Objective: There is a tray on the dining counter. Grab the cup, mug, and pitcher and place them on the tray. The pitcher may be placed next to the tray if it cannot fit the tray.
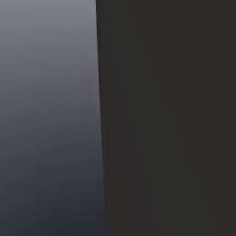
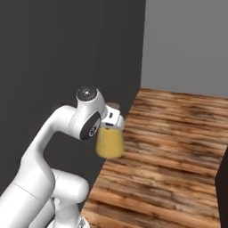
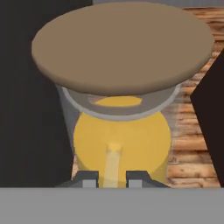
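Dark panel on the left, grey wall (image 2: 187,44) behind, wood plank floor (image 2: 178,151) running off to the right; no bench or tray visible from here, so this looks like the carry leg with the base between stations.

Pitcher (image 2: 109,142) is off the ground, hanging under the hand (image 2: 112,122) at the arm's wrist, just right of the dark panel and above the floor. Its tan lid (image 3: 122,48) pokes out past the far side of the hand in the right base view. Through the wrist camera the lid sits closest to the lens, clear neck below it, orange-yellow body beyond, and a thin handle-like strip running down to between the 2 fingertips (image 3: 89,179).

Hand is pinching the pitcher: fingers narrow, 1 each side of that strip. Exact contact point is hard to read.

My take for doing this step well:
- keep the wrist level, load hangs off a thin grip and could swing or rotate
- drive smooth, no hard stops
- keep the body clear of the dark panel on the left
- don't loosen until the tray or the bench beside it is under it
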Controlling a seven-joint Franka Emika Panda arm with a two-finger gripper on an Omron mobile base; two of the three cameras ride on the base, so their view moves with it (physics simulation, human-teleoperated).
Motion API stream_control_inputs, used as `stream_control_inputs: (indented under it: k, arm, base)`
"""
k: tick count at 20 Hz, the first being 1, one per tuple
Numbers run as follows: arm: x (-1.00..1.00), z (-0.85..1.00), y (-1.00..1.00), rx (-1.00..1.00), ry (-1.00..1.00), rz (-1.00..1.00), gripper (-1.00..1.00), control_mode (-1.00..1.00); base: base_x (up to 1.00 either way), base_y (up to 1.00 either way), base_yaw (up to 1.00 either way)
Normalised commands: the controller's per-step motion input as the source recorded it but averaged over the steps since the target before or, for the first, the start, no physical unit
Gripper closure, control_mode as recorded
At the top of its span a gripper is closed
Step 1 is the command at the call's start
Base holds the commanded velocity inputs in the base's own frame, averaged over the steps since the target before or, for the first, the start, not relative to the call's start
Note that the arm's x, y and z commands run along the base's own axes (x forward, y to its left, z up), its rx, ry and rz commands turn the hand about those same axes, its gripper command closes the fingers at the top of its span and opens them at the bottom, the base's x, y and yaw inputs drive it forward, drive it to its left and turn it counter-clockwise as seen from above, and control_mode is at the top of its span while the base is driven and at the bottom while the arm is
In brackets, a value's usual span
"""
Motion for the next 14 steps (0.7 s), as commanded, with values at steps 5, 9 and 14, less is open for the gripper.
stream_control_inputs:
  k: [5, 9, 14]
  arm:
    - [0.0, 0.0, 0.0, 0.0, 0.0, 0.0, 1.0, 1.0]
    - [0.0, 0.0, 0.0, 0.0, 0.0, 0.0, 1.0, 1.0]
    - [0.0, 0.0, 0.0, 0.0, 0.0, 0.0, 1.0, 1.0]
  base:
    - [1.0, 0.14, -0.48]
    - [1.0, 0.32, -0.47]
    - [1.0, 0.59, -0.37]
